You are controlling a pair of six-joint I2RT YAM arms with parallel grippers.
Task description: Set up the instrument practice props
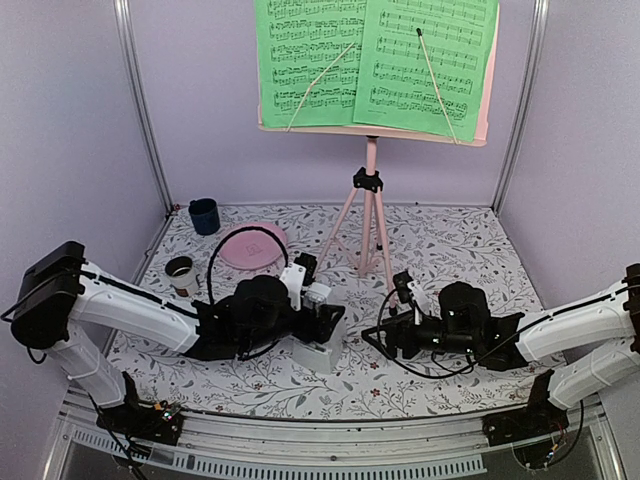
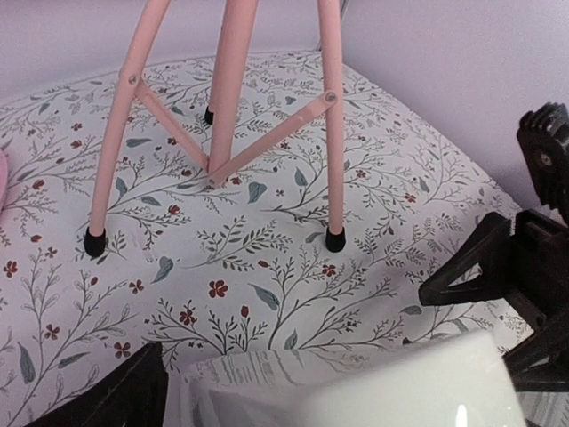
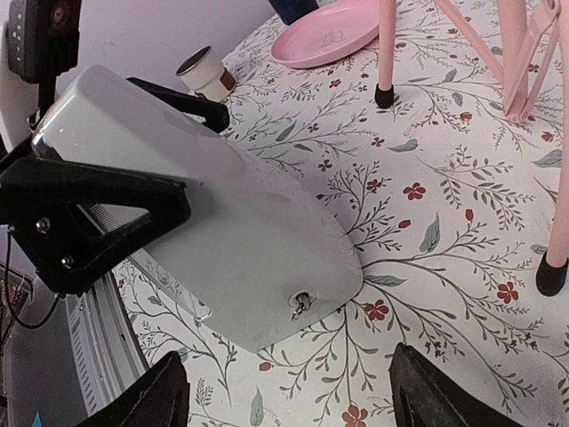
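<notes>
The pink music stand (image 1: 371, 195) stands at the back middle, with two green sheet-music pages (image 1: 372, 62) on its desk. Its tripod legs show in the left wrist view (image 2: 229, 98) and the right wrist view (image 3: 386, 49). My left gripper (image 1: 322, 318) is closing on the white metronome (image 1: 322, 352), with a black finger (image 3: 98, 213) on each side of it. The metronome (image 3: 231, 222) leans, its base down on the floral cloth. It fills the bottom of the left wrist view (image 2: 391, 391). My right gripper (image 1: 374, 336) is open and empty, just right of the metronome, facing it.
A pink plate (image 1: 253, 246) lies left of the stand and also shows in the right wrist view (image 3: 324, 36). A dark blue cup (image 1: 204, 215) stands at the back left. A small white cup (image 1: 181, 272) stands near my left arm. Lilac walls close three sides.
</notes>
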